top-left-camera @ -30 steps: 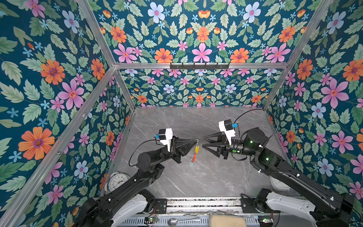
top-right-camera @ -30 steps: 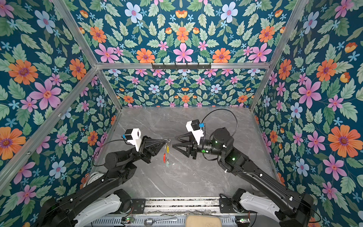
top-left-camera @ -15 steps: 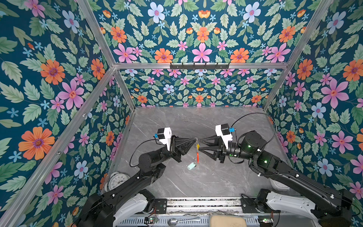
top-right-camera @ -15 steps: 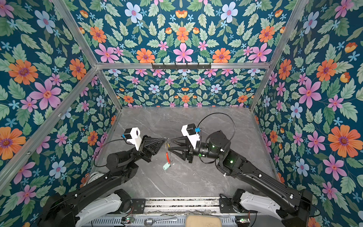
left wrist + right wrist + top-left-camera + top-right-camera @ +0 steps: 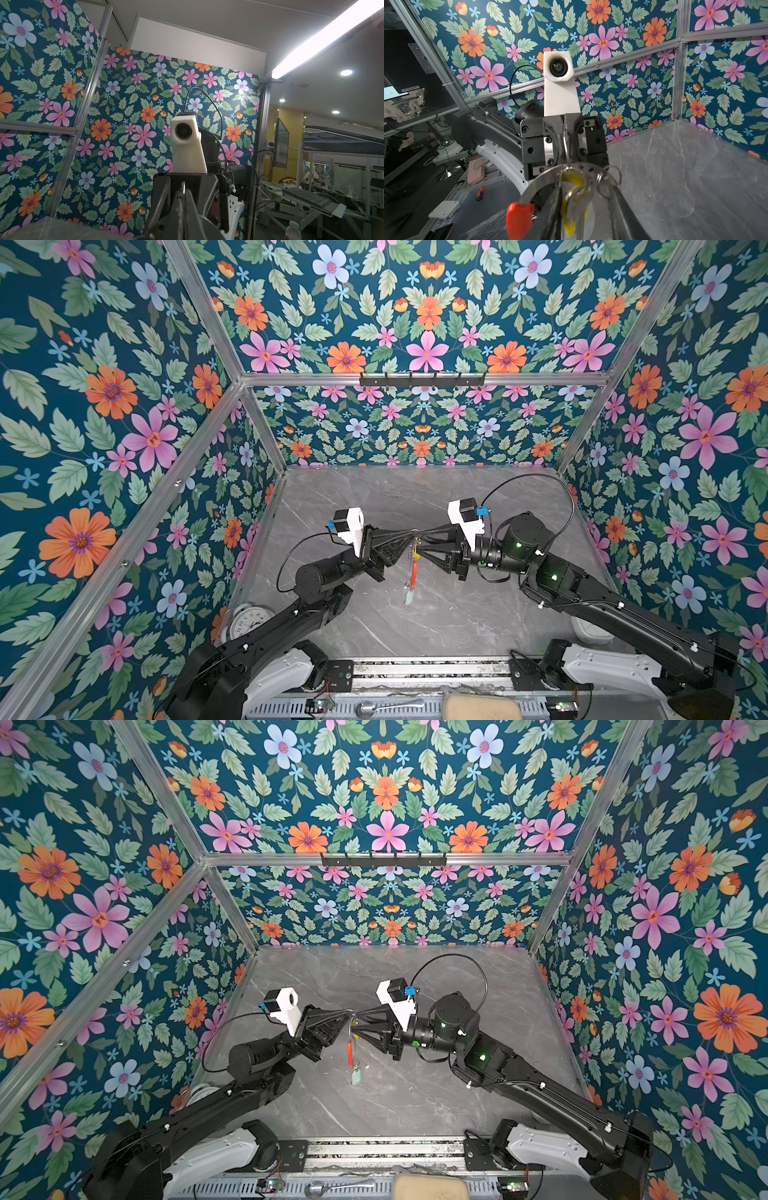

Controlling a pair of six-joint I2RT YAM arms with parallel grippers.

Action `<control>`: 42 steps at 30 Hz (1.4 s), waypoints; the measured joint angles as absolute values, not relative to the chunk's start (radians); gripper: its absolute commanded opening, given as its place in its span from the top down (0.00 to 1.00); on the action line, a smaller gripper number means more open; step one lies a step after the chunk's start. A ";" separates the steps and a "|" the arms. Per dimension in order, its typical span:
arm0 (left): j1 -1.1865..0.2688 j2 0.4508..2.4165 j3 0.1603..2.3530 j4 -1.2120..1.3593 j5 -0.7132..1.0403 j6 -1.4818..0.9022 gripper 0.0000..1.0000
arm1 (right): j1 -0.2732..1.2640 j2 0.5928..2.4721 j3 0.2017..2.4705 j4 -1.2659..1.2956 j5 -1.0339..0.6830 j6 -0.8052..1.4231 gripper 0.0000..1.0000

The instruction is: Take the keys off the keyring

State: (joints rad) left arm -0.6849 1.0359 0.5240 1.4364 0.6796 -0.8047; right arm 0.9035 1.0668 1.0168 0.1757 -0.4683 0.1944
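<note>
The keyring, a thin grey hoop with a red sleeve, hangs in mid-air above the table's middle. My left gripper is shut on its top edge. A key with a yellow tag hangs just under that grip. A second key with a pale mint tag dangles at the bottom of the hoop. My right gripper faces the left one tip to tip. Its open jaws straddle the yellow-tagged key, with a gap on one side. Small split rings sit by one fingertip.
A white clock lies by the left arm's base. A spoon and a tan sponge rest on the front rail. A black hook rail is fixed to the back wall. Grey marble tabletop lies below.
My right gripper has moved left up to the keyring and its jaws have narrowed around the yellow-tagged key. The mint-tagged key swung out and now hangs straight. My left gripper has stayed put.
</note>
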 measured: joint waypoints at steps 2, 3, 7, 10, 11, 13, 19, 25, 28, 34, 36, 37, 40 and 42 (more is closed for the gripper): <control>-0.685 1.036 0.524 1.440 0.680 -0.805 1.00 | 0.904 1.068 1.018 0.175 -0.468 0.190 0.75; -0.685 1.036 0.524 1.443 0.680 -0.805 1.00 | 0.904 1.068 1.018 0.175 -0.468 0.189 0.78; -0.685 1.036 0.524 1.443 0.680 -0.808 1.00 | 0.904 1.066 1.018 0.165 -0.469 0.187 0.88; -0.685 1.036 0.524 1.443 0.679 -0.808 1.00 | 0.904 1.064 1.018 0.157 -0.477 0.181 0.96; -0.685 1.037 0.524 1.443 0.679 -0.808 1.00 | 0.904 1.062 1.018 0.152 -0.479 0.180 1.00; -0.685 1.037 0.524 1.443 0.680 -0.809 1.00 | 0.904 1.056 1.019 0.143 -0.479 0.179 1.00; -0.682 1.037 0.527 1.449 0.698 -0.816 1.00 | 0.904 1.029 1.045 0.069 -0.479 0.151 1.00; -0.681 1.039 0.533 1.458 0.714 -0.833 1.00 | 0.904 1.020 1.095 -0.012 -0.471 0.109 1.00; -0.682 1.039 0.530 1.461 0.717 -0.835 1.00 | 0.902 1.020 1.112 -0.033 -0.459 0.099 1.00; -0.681 1.035 0.522 1.459 0.716 -0.837 1.00 | 0.900 1.019 1.127 -0.054 -0.441 0.098 1.00; -0.681 1.033 0.519 1.458 0.714 -0.837 1.00 | 0.900 1.019 1.135 -0.054 -0.437 0.098 1.00; -0.681 1.032 0.518 1.458 0.714 -0.837 1.00 | 0.900 1.019 1.138 -0.054 -0.434 0.098 1.00; -0.681 1.029 0.515 1.458 0.710 -0.837 1.00 | 0.900 1.020 1.146 -0.054 -0.434 0.098 1.00; -0.681 1.028 0.511 1.458 0.708 -0.837 1.00 | 0.899 1.020 1.146 -0.055 -0.434 0.098 1.00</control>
State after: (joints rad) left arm -0.6807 1.0279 0.5114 1.4578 0.7078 -0.8371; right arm 0.8993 1.0203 1.1458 -0.0547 -0.4339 0.0978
